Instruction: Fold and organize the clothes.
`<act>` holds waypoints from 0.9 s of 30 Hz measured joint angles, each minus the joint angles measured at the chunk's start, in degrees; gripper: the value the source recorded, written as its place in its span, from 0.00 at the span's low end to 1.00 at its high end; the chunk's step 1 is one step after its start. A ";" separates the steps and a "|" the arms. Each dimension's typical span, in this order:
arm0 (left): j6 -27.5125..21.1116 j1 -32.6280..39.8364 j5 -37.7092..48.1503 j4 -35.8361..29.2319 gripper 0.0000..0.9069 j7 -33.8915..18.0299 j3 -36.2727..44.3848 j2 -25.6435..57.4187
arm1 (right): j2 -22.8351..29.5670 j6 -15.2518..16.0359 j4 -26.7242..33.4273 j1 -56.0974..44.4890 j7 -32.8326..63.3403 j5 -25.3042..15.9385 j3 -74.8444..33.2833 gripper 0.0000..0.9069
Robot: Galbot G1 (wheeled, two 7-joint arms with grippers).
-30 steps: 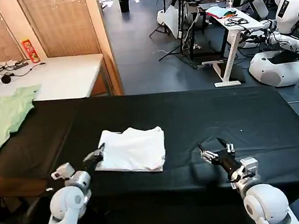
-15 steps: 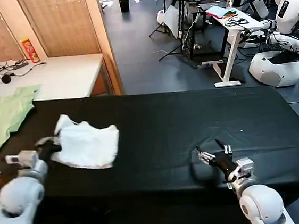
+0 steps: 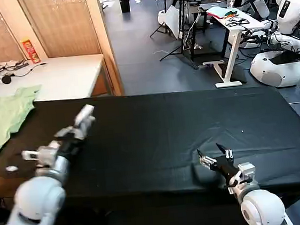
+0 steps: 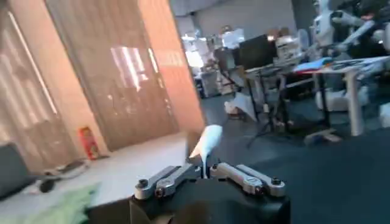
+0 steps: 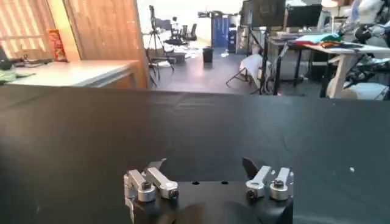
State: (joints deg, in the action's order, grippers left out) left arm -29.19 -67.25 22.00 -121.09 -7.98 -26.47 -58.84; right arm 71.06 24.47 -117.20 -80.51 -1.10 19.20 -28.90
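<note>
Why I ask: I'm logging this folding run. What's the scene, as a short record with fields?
left pincer: raised over the left part of the black table
right pincer: open, low near the table's front edge
pale green garment: spread out beside the table's left end
red can: upright on the white desk behind

From the head we look forward and down on the black table (image 3: 168, 132). Our left wrist camera sits above the table, facing level toward the wooden partition (image 4: 122, 73) beyond. Our right wrist camera sits low, close to the table (image 5: 183, 134), facing across it. All views share that partition.
</note>
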 joint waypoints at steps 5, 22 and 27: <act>0.65 1.17 -2.41 3.60 0.97 -0.25 9.01 -7.91 | -0.60 1.36 -0.58 0.09 0.20 2.29 0.07 0.97; 6.42 1.44 -2.88 2.09 0.97 5.26 14.36 -12.34 | 0.34 8.70 3.07 7.78 3.55 14.21 11.10 0.97; 7.28 -0.34 -3.96 0.73 0.97 5.18 11.86 -10.82 | 2.78 9.14 7.65 12.94 3.46 16.23 16.54 0.97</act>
State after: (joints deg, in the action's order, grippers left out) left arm -21.91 -67.59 18.05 -120.36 -2.81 -14.61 -69.66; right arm 73.84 33.60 -109.55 -67.57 2.36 35.43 -12.37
